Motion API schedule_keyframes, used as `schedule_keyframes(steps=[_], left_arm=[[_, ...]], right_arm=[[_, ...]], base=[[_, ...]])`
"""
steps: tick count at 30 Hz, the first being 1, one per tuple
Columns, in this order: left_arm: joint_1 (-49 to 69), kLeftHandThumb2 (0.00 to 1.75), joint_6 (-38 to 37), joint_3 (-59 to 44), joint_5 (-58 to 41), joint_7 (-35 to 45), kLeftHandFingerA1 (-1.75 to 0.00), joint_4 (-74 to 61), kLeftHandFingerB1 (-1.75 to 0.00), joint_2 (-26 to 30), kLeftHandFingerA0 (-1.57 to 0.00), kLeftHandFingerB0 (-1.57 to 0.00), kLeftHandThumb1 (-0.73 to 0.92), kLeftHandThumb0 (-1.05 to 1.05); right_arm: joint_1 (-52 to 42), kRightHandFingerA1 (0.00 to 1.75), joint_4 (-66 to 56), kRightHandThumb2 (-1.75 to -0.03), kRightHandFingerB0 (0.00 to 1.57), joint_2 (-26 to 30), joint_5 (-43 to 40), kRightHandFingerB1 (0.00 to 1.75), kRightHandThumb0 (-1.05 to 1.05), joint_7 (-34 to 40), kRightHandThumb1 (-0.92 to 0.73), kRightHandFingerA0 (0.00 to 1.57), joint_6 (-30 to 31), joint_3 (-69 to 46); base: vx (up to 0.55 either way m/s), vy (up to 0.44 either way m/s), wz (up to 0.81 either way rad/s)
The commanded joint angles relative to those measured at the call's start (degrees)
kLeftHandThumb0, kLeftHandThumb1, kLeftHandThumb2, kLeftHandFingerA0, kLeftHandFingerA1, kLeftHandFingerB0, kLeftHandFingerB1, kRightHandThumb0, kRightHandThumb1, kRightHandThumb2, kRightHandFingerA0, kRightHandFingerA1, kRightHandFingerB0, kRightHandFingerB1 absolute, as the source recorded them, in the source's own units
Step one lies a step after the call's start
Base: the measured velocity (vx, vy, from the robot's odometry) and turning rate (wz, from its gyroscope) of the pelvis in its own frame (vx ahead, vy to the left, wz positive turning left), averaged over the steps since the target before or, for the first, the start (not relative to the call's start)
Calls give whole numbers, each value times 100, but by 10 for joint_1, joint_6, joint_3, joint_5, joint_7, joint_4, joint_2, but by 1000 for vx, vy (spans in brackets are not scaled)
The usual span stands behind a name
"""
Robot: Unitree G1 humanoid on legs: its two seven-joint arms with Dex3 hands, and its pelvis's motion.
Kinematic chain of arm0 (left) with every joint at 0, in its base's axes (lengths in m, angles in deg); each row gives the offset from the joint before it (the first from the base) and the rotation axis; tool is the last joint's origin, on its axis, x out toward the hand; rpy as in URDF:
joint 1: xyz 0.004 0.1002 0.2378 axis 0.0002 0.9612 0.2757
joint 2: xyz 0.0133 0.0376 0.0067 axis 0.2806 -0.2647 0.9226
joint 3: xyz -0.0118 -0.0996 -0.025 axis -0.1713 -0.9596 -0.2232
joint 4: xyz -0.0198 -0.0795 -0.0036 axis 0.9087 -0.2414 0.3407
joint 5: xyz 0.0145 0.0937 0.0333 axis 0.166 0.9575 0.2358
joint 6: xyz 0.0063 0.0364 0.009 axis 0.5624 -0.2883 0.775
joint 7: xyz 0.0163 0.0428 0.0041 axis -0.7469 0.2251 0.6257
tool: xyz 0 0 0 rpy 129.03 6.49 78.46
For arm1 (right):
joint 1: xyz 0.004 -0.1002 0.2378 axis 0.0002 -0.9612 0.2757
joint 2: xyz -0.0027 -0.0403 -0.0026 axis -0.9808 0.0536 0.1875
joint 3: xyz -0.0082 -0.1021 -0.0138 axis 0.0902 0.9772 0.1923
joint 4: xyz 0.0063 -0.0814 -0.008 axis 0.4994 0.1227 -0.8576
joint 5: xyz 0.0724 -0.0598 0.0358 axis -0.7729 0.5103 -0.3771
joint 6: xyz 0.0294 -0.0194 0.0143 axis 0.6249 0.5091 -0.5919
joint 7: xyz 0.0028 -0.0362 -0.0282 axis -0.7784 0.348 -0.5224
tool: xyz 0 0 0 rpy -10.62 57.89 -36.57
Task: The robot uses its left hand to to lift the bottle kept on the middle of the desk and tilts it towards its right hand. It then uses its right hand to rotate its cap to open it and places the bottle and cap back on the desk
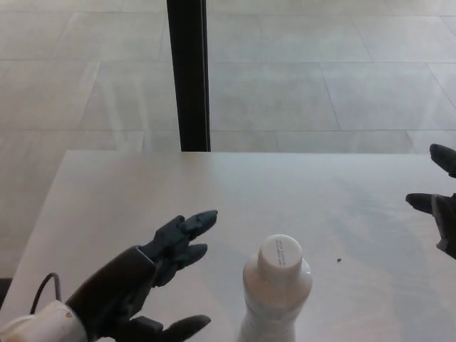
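Observation:
A white bottle (274, 306) with a white cap (279, 257) stands upright on the white desk (299, 199), near its front edge; its lower part is cut off by the picture. My left hand (153, 274) is open just left of the bottle, fingers spread toward it, thumb low near the bottom edge, not touching. At the far right edge, only the fingertips of my right hand (438, 196) show, spread apart above the desk and well clear of the bottle.
A black vertical post (189, 75) stands behind the desk's far edge over a tiled floor. A tiny dark speck (338, 260) lies on the desk right of the bottle. The desk's left edge runs diagonally near my left arm.

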State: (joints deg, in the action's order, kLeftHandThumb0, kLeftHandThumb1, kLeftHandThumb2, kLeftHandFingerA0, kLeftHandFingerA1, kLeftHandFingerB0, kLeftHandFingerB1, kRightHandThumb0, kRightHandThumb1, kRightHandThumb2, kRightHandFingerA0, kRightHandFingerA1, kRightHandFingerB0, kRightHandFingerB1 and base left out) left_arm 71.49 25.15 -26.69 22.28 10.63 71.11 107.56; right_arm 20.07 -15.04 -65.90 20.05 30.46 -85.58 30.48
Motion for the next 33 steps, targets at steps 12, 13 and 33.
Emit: schedule_keyframes(steps=[12, 13, 33], left_arm=[[-31, 92, 3, 105, 233, -84, -33, 9, -24, 14, 0, 0, 46, -88], [-31, 92, 3, 105, 234, -85, -33, 9, -24, 14, 0, 0, 46, -88], [49, 92, 56, 131, 286, -198, -21, 19, 0, -145, 0, 0, 54, -97]], right_arm=[[-5, 71, -29, -63, 50, -7, -5, 37, -65, 12, -78, 72, 23, -14], [-5, 71, -30, -63, 50, -7, -5, 37, -65, 12, -78, 72, 23, -14], [-27, 77, -46, -63, 55, -21, -6, 40, -66, 9, -77, 71, 27, -24]], base=[[0, 0, 0], [0, 0, 0], [0, 0, 0]])
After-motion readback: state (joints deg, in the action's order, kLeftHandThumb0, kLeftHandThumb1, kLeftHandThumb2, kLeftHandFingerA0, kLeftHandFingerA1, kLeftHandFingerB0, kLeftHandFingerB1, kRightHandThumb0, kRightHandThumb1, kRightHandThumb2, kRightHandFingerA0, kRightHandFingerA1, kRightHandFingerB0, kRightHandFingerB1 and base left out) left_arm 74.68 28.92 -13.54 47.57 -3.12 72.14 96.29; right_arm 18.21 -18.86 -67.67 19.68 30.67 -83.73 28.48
